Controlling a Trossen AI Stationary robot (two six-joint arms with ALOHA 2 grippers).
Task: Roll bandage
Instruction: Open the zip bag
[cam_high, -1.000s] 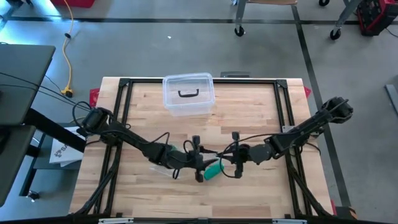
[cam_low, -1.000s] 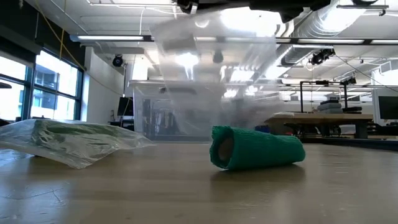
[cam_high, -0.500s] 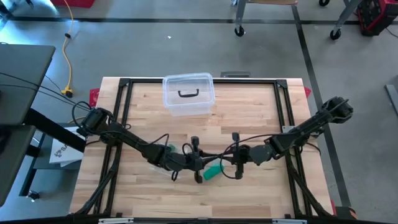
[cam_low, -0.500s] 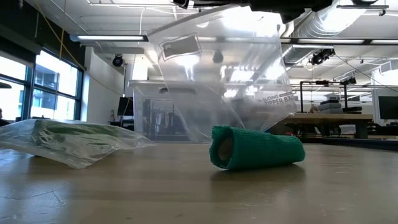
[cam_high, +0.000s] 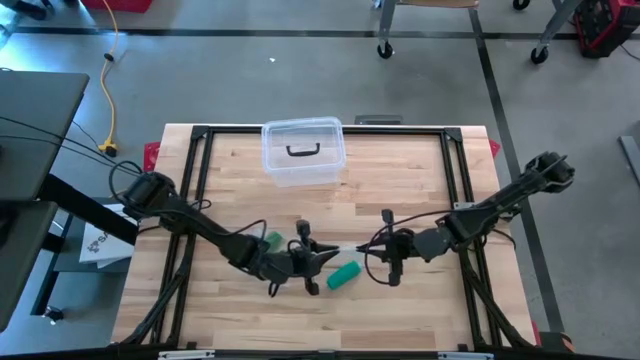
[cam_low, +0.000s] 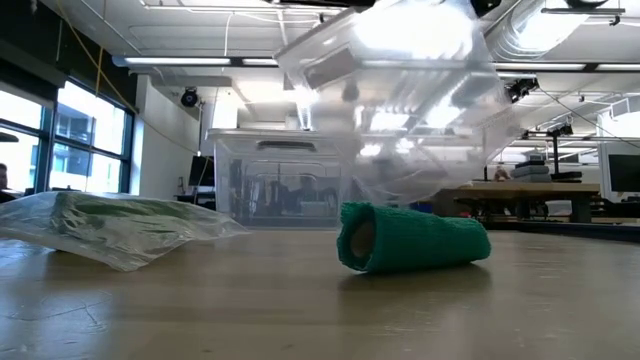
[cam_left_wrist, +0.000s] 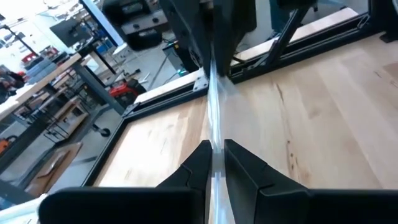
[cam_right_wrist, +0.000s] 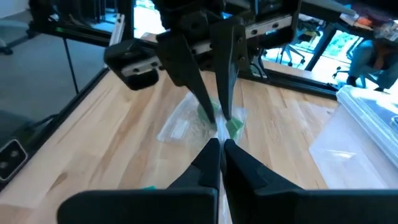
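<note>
A green bandage roll (cam_low: 412, 238) lies on its side on the wooden table (cam_high: 420, 180), also seen from above as bandage roll (cam_high: 345, 275). Above it hangs a clear zipper bag (cam_low: 400, 100), stretched between my two grippers. My left gripper (cam_high: 322, 257) and my right gripper (cam_high: 372, 250) face each other, each shut on the bag's top strip (cam_high: 350, 249). Neither touches the roll. My left gripper pinches the bag's top edge (cam_left_wrist: 216, 134) between its two fingers, coming about level from the table's left. The edge runs straight on toward the other gripper, and the bag hangs below, clear of the table. My right gripper pinches the same top edge (cam_right_wrist: 219, 134) between its two fingers, about level from the table's right, opposite the left fingers (cam_right_wrist: 214, 102). The bag hangs lifted between the two holds.
A second clear bag with green contents (cam_low: 110, 225) lies on the table to the left, also seen from above as that bag (cam_high: 270, 240). A clear lidded box (cam_high: 303, 152) stands at the far edge. Black frame rails (cam_high: 455, 170) border the table.
The clear bag has risen and tipped: its lower end, which hung down behind the roll, now floats higher and slants. My right gripper has drawn a little toward the table's right and up. The green roll has stayed where it was.
</note>
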